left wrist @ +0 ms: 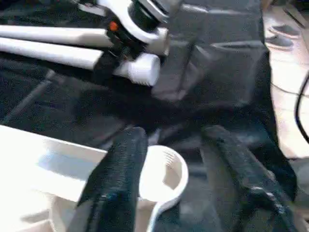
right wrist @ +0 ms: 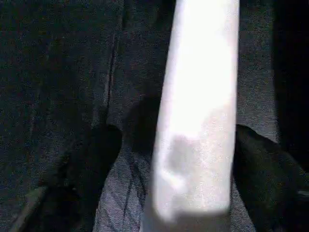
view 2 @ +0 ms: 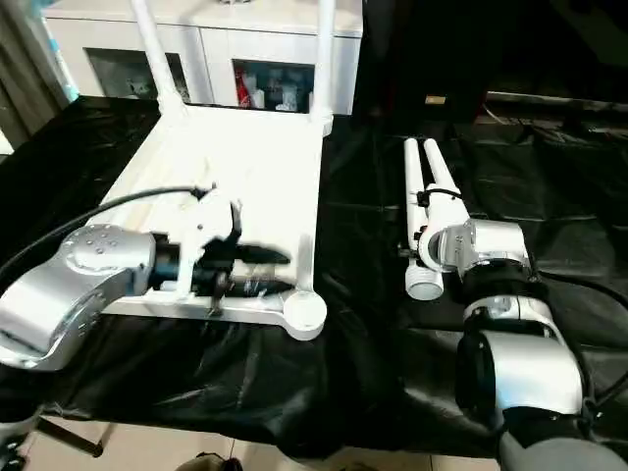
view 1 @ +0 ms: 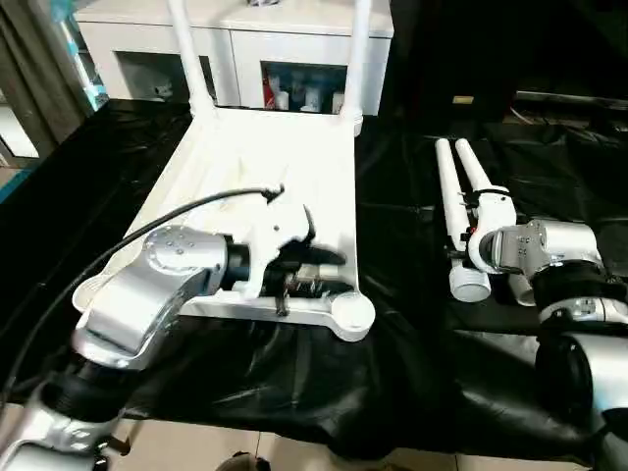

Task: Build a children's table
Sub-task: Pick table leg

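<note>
The white tabletop point(view 1: 255, 157) lies upside down on the black cloth. Two white legs point(view 1: 184, 49) point(view 1: 356, 49) stand upright in its far corner sockets. Two loose legs point(view 1: 448, 186) lie side by side on the cloth to the right. My left gripper point(view 1: 329, 273) hovers open over the tabletop's near edge, just beside the empty near-right corner socket point(view 1: 353, 312). In the left wrist view its fingers point(left wrist: 120, 169) stand apart with that socket point(left wrist: 166, 174) between them. My right gripper point(right wrist: 177, 133) is low over the loose legs, open, its fingers straddling one leg point(right wrist: 198, 96).
A white cabinet point(view 1: 245, 39) with glass doors stands right behind the tabletop. Black cloth point(view 1: 392, 245) covers the work surface and hangs over its near edge, with light floor below. Dark equipment sits at the far right.
</note>
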